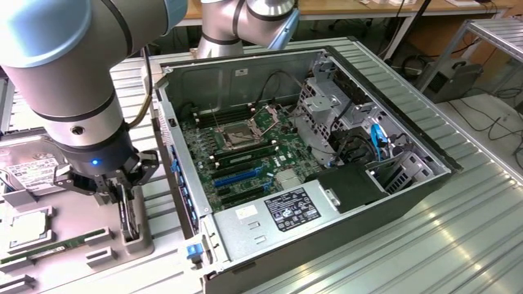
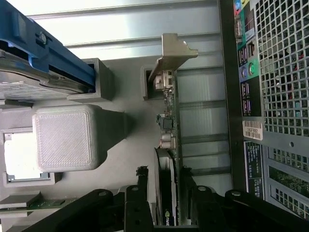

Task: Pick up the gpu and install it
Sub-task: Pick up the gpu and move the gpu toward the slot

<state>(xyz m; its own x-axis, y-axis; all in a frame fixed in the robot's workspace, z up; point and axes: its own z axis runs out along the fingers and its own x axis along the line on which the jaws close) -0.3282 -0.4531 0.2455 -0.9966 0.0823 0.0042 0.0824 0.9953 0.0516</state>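
The gpu point(image 1: 127, 214) is a thin black card standing on edge in a slot of the grey parts holder point(image 1: 151, 245), at the exterior view's left beside the open computer case. In the wrist view the gpu point(image 2: 169, 125) runs away from me, with its silver bracket point(image 2: 171, 53) at the far end. My gripper point(image 1: 121, 199) is down over the card's near end. In the wrist view the gripper point(image 2: 164, 193) has one black finger on each side of the card, and the fingers point(image 2: 141, 188) are still closing on it. The card still rests in the holder.
The open case point(image 1: 425, 184) lies on its side, its motherboard point(image 1: 245, 147) with blue slots point(image 1: 233, 179) facing up. The holder also carries a hard drive point(image 1: 33, 171), a processor point(image 1: 24, 228) and a green memory stick point(image 1: 57, 248). The case's rear wall point(image 2: 282, 96) is close beside the card.
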